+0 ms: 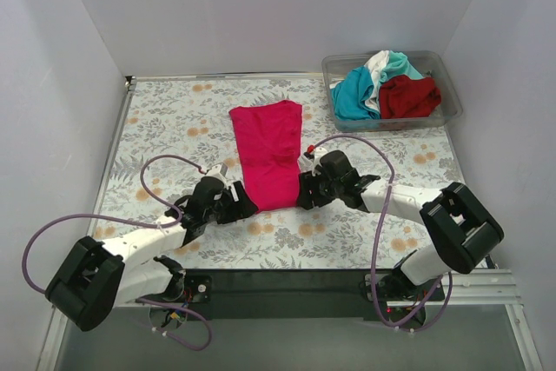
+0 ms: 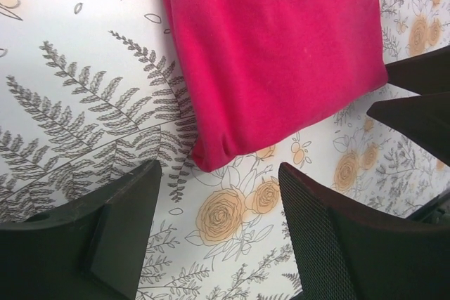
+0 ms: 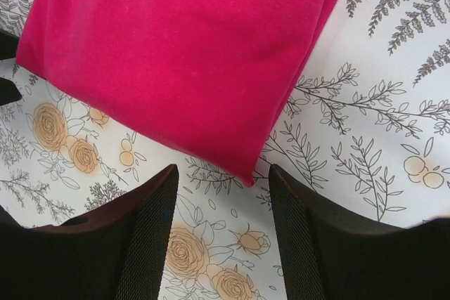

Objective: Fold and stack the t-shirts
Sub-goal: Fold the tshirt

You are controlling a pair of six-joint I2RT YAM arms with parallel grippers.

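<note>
Filling the bin are four crumpled shirts — left claw and right claw gape beside the pink shirt.

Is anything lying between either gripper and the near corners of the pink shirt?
Nothing visible. The left gripper and right gripper sit open just off the pink shirt at its near corners, with only bare floral tablecloth between.

boxed in by plain white walls on three sides; evenly lit; floored by a table in grey-fern, orange-rose print; edged in front by a black rail.
</note>
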